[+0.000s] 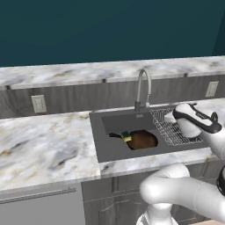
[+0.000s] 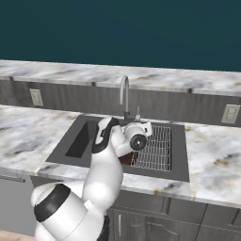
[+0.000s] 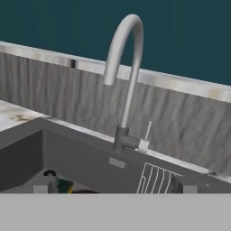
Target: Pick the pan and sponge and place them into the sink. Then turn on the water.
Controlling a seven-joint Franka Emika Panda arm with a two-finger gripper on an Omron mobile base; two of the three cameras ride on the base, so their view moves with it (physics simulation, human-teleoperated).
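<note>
The dark-brown pan [image 1: 143, 139] lies in the dark-grey sink [image 1: 99, 145], left of the wire rack [image 1: 173, 127]. The green-and-yellow sponge [image 1: 126, 136] rests by the pan's handle, and a corner of the sponge [image 3: 65, 185] peeks up in the hand view. My gripper [image 3: 113, 187] is open and holds nothing. It hovers above the rack side of the basin and faces the curved steel faucet [image 3: 126, 67] and its small lever [image 3: 146, 133]. No water shows under the spout. In the right base view my arm hides most of the pan [image 2: 126, 160].
Marble counter [image 1: 44, 145] runs on both sides of the sink, backed by a grey splash wall with outlets [image 1: 38, 103] [image 2: 230, 113]. A raised marble ledge [image 1: 88, 70] tops that wall. Cabinet fronts [image 1: 44, 206] sit below the counter edge.
</note>
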